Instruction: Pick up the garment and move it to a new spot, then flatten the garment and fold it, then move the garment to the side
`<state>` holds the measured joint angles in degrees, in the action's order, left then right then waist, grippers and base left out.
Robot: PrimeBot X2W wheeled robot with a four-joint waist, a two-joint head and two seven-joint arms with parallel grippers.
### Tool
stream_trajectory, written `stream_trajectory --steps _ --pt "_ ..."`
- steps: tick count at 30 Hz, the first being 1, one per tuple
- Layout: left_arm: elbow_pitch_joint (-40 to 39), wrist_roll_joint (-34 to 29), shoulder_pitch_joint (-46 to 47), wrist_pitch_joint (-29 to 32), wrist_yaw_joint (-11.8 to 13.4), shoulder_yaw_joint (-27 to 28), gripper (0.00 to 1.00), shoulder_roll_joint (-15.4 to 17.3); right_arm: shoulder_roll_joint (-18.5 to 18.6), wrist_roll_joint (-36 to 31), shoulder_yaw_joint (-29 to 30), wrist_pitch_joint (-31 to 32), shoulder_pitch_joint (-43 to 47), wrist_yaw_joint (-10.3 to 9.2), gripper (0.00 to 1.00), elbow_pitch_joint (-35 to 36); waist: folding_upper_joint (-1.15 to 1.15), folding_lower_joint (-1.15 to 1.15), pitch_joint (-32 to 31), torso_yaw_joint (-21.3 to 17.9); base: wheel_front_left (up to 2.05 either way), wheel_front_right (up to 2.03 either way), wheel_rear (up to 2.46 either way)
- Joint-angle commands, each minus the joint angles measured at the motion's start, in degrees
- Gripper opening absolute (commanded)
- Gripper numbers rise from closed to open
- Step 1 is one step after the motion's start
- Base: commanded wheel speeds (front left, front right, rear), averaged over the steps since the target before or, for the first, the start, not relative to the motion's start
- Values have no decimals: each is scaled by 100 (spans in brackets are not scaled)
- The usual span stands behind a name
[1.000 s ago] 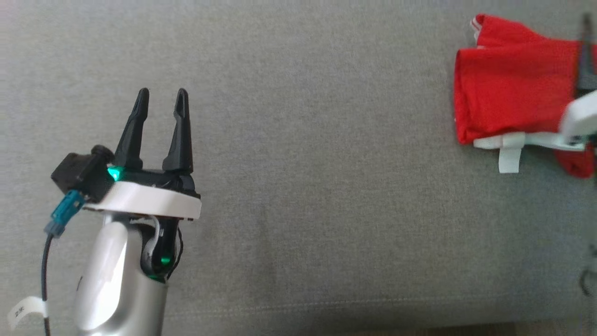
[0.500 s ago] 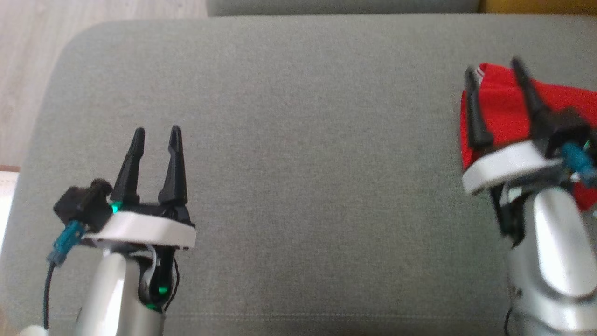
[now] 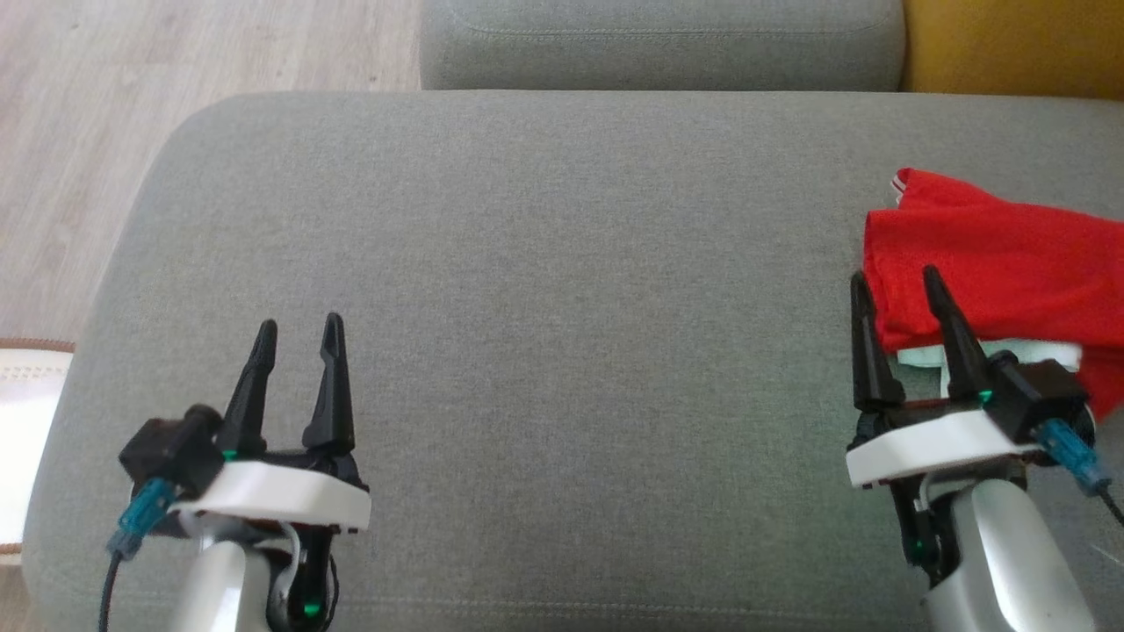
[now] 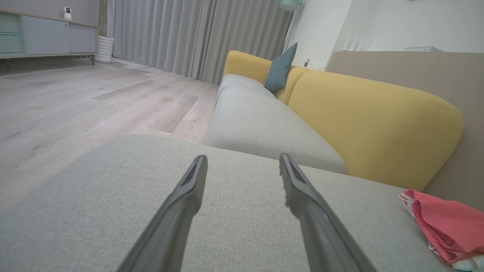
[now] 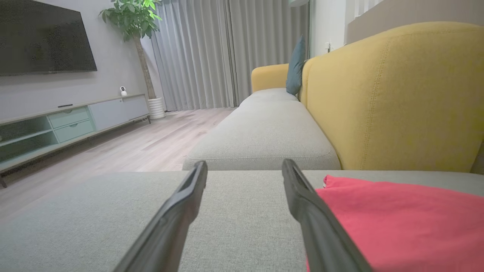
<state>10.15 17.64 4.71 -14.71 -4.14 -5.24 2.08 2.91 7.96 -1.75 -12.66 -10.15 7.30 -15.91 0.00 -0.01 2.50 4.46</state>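
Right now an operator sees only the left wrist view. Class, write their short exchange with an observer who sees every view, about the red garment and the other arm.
Operator: Where is the right pincer?
Observer: The right pincer stands open at the near-left corner of the garment, gripping nothing.
Operator: How does the garment lie?
Observer: From the head view, it is a compact layered block with a white band along its near edge.

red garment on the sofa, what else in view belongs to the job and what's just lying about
Job: red garment, grey seat cushion, left gripper, right gripper.
Lying about: blue pillow, potted plant, tv.
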Motion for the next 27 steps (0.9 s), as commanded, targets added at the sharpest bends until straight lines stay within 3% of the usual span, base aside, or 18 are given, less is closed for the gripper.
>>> stream_trajectory --steps 1,13,27 --pt "-240 20 161 -29 45 143 100 80 -2 46 -143 -75 -120 19 100 151 0 1 -5 -14 0 0 0" --pt "-289 131 108 -29 152 115 100 80 -2 113 -177 -198 -79 19 100 88 0 1 -24 -76 0 0 0" --pt "-511 -228 104 -29 194 69 100 80 -3 180 -182 -228 -32 19 100 105 0 1 -15 -169 0 0 0"
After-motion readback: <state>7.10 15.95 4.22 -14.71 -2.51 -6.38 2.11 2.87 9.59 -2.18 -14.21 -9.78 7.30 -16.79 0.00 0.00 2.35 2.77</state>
